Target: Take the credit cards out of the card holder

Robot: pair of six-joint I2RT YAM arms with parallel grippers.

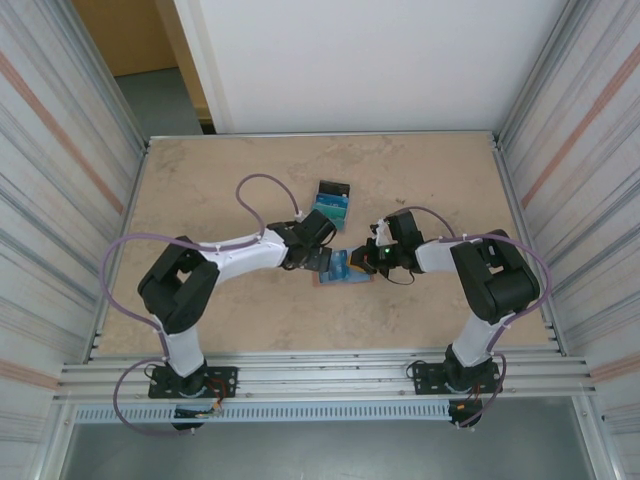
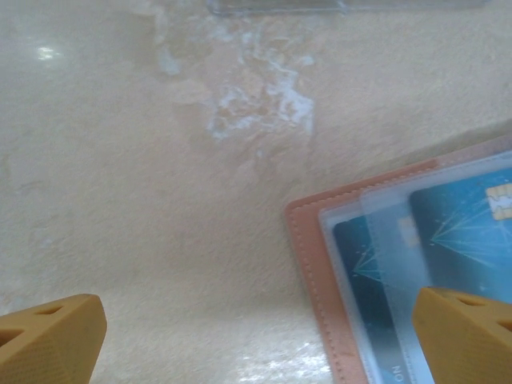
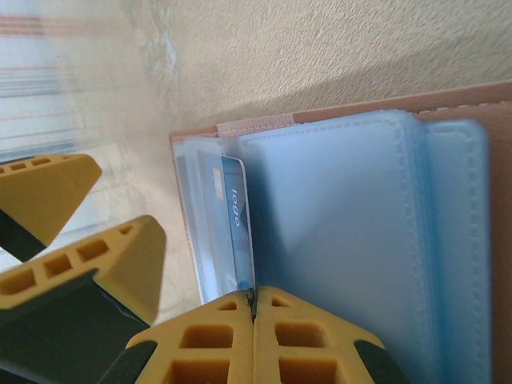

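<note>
The card holder [image 1: 346,267] lies spread open on the table between both grippers, salmon outside [image 2: 308,256] and blue-grey inside [image 3: 344,232]. Teal credit cards [image 2: 456,232] sit in its clear pocket. My right gripper [image 3: 254,308] is shut on the near edge of a blue credit card [image 3: 234,216] that stands in the pocket by the fold. My left gripper [image 2: 256,332] is open wide at the holder's left end, one of its fingers [image 2: 468,336] over the pocket and the other over bare table. In the top view the left gripper [image 1: 322,262] and right gripper [image 1: 366,260] face each other across the holder.
A clear tray of teal and black cards [image 1: 331,203] stands on the table just behind the left gripper. The left gripper's yellow fingers [image 3: 120,256] are close beside the right gripper's. Metal walls line both sides of the beige table [image 1: 220,180].
</note>
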